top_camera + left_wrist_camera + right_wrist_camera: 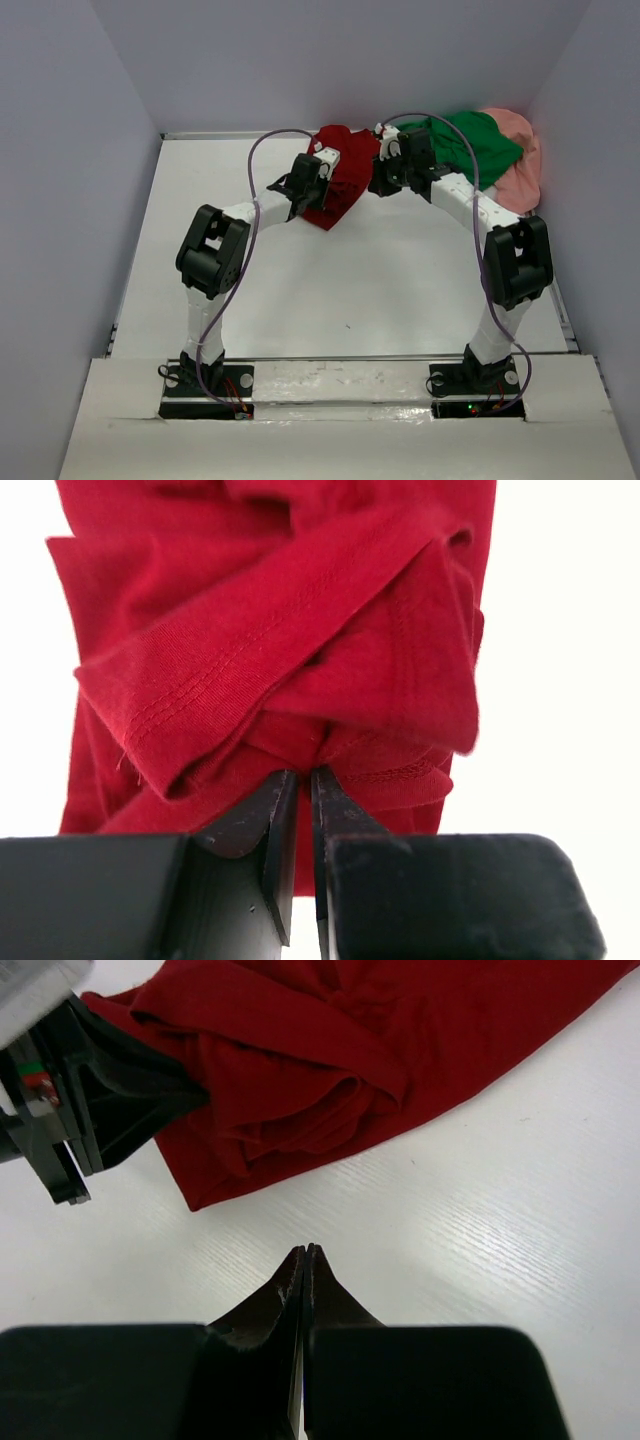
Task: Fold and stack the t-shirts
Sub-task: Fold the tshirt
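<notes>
Arm bases [210, 380] front grey-walled white table [360, 290] bearing t-shirts [345, 180].

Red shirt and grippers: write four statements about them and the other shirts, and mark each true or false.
1. The left gripper pinches a fold of the red shirt. True.
2. The right gripper holds the green shirt. False: it is shut on nothing, over bare table beside the red shirt.
3. The green shirt and the pink shirt lie heaped together at the far right. True.
4. The red shirt lies folded in a neat rectangle. False: it is bunched and creased.
</notes>
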{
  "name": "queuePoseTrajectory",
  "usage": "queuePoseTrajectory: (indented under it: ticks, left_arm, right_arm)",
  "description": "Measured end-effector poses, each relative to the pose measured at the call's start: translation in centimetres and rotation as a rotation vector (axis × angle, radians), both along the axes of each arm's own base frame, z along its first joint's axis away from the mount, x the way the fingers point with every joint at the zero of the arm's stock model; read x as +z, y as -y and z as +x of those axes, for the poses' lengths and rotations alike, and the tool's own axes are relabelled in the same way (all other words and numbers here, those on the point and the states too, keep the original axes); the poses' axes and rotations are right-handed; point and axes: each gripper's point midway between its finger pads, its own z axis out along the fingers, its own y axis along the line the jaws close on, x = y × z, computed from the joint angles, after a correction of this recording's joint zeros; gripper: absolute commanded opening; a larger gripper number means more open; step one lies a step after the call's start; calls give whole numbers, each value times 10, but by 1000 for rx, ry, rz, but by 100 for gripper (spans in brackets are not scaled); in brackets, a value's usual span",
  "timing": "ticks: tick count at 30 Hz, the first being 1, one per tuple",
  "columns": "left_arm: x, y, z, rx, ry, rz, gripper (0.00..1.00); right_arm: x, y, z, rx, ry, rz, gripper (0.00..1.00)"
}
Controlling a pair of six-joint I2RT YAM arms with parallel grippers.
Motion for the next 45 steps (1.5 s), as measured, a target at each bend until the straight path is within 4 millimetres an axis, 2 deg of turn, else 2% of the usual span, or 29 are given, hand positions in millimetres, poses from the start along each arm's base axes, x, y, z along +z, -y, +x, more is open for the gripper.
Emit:
queuePoseTrajectory:
  ticks: [7, 13, 19, 24, 25, 26, 27, 30, 33, 35, 38, 40, 43, 45]
  left_arm:
    - [32, 5, 20, 24, 74, -26, 17]
    - [47, -1, 34, 48, 107, -40, 17]
    - [59, -20, 50, 93, 128, -54, 22]
    - [71, -38, 64, 151, 151, -72, 81]
    - [75, -42, 69, 163, 164, -71, 86]
    - [79, -45, 73, 178, 173, -75, 94]
    - [83, -46, 78, 190, 184, -77, 99]
    - [84, -44, 95, 204, 211, -80, 99]
    - [59, -39, 104, 200, 191, -64, 99]
    - [34, -38, 101, 194, 145, -38, 99]
    - [9, -39, 91, 183, 91, -15, 99]
    - [1, -41, 81, 178, 69, -5, 99]
    - [0, -47, 61, 177, 56, 9, 99]
    - [18, -54, 40, 183, 82, 23, 99]
  right_arm:
    - [-25, -3, -3, 18, -59, -4, 0]
    - [-27, -5, -6, 28, -69, 2, 0]
    - [-27, -7, -8, 40, -76, 15, 0]
    - [-32, -11, -15, 49, -113, 41, 0]
    - [-34, -12, -17, 53, -123, 45, 0]
    - [-35, -13, -19, 58, -132, 52, 0]
    - [-36, -14, -21, 62, -140, 58, 0]
    - [-40, -18, -29, 82, -170, 81, 0]
    - [-43, -21, -33, 101, -194, 101, 0]
    - [-46, -24, -35, 111, -208, 111, 0]
    - [-52, -25, -37, 119, -227, 115, 0]
    - [-56, -26, -37, 121, -238, 114, 0]
    - [-61, -26, -38, 123, -248, 113, 0]
    - [-62, -27, -39, 126, -253, 116, 0]
